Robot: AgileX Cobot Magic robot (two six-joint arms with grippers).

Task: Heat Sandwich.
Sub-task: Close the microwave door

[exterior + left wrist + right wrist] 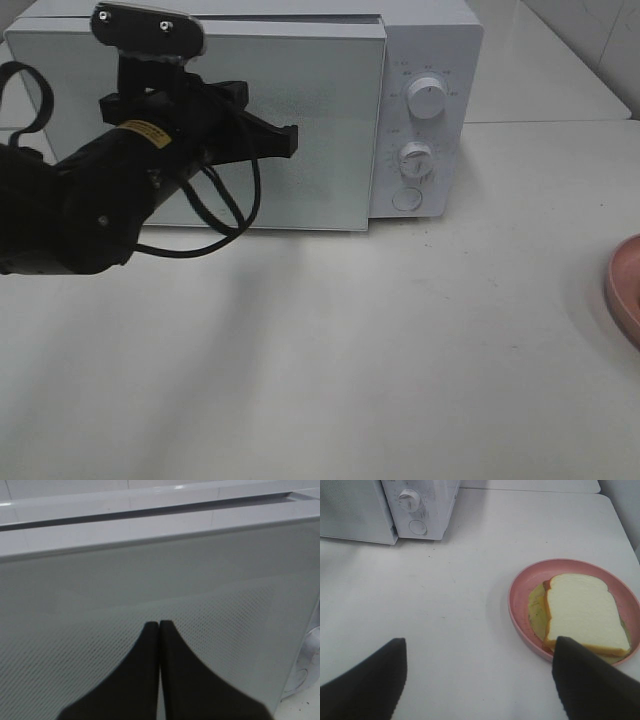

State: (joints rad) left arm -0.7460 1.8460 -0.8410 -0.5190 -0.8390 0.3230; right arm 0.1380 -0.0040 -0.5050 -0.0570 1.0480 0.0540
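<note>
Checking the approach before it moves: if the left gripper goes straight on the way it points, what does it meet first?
Most likely the microwave door: the shut left gripper points at its mesh window; how near, I cannot tell.

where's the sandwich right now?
The sandwich lies on the pink plate on the table, seen in the right wrist view ahead of the open right gripper; the high view shows only the plate's rim at its right edge.

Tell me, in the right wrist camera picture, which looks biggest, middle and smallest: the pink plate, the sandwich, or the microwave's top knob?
1. Pink plate: looks biggest.
2. Sandwich: lies on the plate and covers about half of it.
3. Top knob: looks smallest, though it sits much farther from the camera, so its true size is unsure.
</note>
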